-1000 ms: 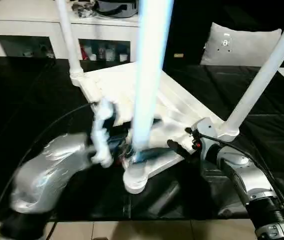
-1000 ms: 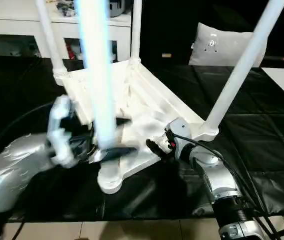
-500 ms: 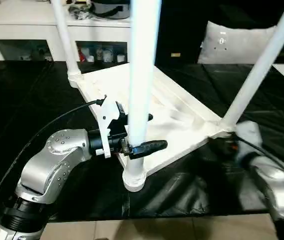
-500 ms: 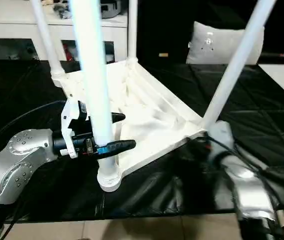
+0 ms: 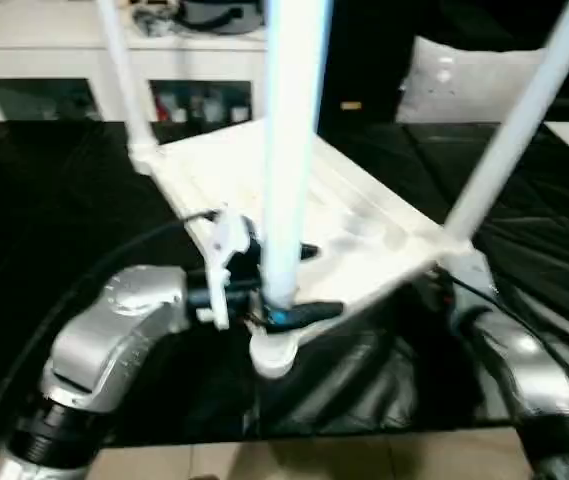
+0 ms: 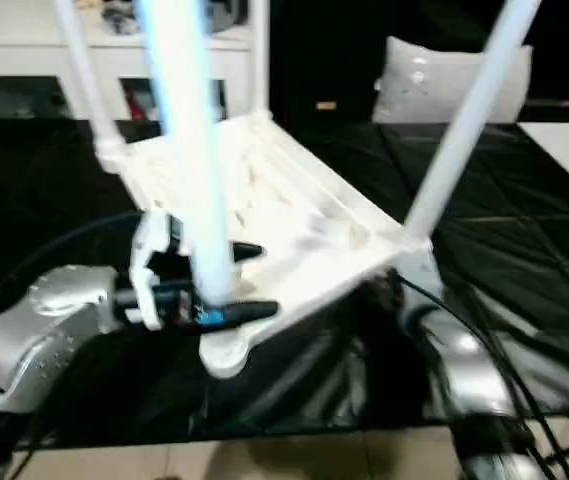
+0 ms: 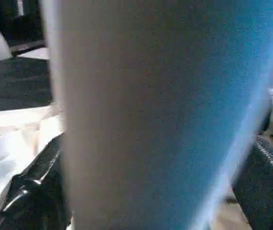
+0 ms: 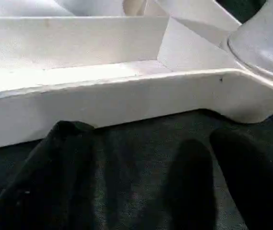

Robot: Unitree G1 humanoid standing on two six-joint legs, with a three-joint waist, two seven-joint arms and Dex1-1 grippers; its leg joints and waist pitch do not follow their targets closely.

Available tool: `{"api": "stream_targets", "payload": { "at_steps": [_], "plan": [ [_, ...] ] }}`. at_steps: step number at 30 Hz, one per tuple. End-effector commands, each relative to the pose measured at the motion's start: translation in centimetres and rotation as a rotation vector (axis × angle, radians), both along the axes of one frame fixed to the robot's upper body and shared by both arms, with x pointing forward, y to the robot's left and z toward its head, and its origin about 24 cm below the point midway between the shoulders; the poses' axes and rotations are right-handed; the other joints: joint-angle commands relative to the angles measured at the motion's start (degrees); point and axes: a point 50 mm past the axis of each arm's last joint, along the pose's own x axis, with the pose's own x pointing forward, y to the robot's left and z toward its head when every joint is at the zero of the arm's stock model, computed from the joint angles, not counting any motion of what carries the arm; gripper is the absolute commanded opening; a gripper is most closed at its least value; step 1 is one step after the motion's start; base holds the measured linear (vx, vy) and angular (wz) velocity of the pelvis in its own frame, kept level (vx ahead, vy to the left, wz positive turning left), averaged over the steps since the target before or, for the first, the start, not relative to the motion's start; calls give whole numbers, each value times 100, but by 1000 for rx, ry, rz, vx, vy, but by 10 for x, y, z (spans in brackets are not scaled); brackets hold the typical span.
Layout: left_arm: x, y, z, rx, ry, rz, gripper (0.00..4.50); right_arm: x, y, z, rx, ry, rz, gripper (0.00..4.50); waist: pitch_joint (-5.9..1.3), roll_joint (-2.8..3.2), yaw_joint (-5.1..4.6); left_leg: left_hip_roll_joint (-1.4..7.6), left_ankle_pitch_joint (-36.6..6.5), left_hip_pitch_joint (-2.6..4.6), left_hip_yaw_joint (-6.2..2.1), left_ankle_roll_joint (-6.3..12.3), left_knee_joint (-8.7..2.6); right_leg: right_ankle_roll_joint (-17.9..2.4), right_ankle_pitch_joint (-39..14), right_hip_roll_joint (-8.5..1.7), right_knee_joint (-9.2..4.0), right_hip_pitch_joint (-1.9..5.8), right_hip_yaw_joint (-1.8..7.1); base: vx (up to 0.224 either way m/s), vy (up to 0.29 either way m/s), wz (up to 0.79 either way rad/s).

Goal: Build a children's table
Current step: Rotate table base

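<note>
The children's table lies upside down, its white ribbed top (image 5: pixel 364 230) resting on a black cover, legs pointing up. My left gripper (image 5: pixel 299 283) is open and straddles the nearest leg (image 5: pixel 289 150) just above its corner socket (image 5: pixel 272 355). One black finger (image 7: pixel 30 191) stands on each side of that leg (image 7: pixel 146 115). My right gripper (image 8: pixel 150 191) is open and empty, low on the black cover. It faces the top's white rim (image 8: pixel 102 100) beside the right corner socket (image 8: pixel 266 43). The right leg (image 5: pixel 514 130) and the far left leg (image 5: pixel 119 80) also stand up.
A white glass-door cabinet (image 5: pixel 64 60) runs along the back. At the back right lies a grey cushion (image 5: pixel 474 85). The black cover (image 5: pixel 44 200) ends near me at a tiled floor strip (image 5: pixel 264 460). A black cable (image 5: pixel 114 260) arcs over my left forearm.
My right gripper has slid right along the table's near edge, to the right corner. My left gripper stays around the nearest leg. The view has shifted slightly.
</note>
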Motion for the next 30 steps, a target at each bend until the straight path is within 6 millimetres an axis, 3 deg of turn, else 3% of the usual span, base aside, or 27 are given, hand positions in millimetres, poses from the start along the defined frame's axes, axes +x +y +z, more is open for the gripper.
{"api": "stream_targets", "payload": {
  "at_steps": [1,3,6,10,17,23,25,28,30],
  "plan": [
    [-8,-22,9,-47,-18,-59,450,15,38,12,31,-66,135,450,-288,-61,17,182,-1505,-45,-51,-103,-464,-1030,-2024,-319,-464,238,169,0,0,0],
    [-8,-27,11,-68,-12,-63,450,17,45,14,39,-71,163,450,-286,-72,-61,173,-1557,-81,-61,-137,-462,-927,-2219,-322,-489,246,161,0,0,0],
    [-8,-37,14,-96,-11,-83,450,21,60,14,42,-73,226,450,-327,-109,-132,166,-1346,-146,-77,-114,-444,-802,-2062,-320,-471,281,132,-8,-1,-6],
    [-13,-45,18,-128,0,-116,450,22,68,14,32,-81,263,450,-329,-125,-176,177,-1221,-116,-30,1,-402,-997,-1720,-290,-456,216,142,0,0,0],
    [-14,-40,20,-137,11,-113,450,20,62,10,1,-73,258,450,-313,-118,-183,192,-1389,-63,-13,-6,-403,-1114,-1719,-266,-460,180,146,0,0,0],
    [-13,-10,28,-119,30,-103,450,9,34,7,-20,-68,207,450,-323,-133,-157,196,-1190,-57,5,47,-387,-1173,-1375,-253,-422,194,161,0,0,0],
    [-15,-1,30,-105,36,-101,450,7,25,7,-32,-66,192,450,-332,-112,-151,196,-1000,-59,13,48,-378,-1251,-1083,-237,-382,205,164,0,0,0],
    [-17,7,32,-99,44,-100,450,4,14,8,-46,-64,175,450,-327,-107,-105,203,-917,-36,35,42,-366,-1313,-924,-224,-375,204,176,0,0,0],
    [-22,15,36,-99,58,-114,450,2,-4,9,-73,-57,133,450,-323,-97,-38,199,-958,-6,53,-30,-361,-1304,-973,-210,-373,194,180,0,0,0]
  ]
}}
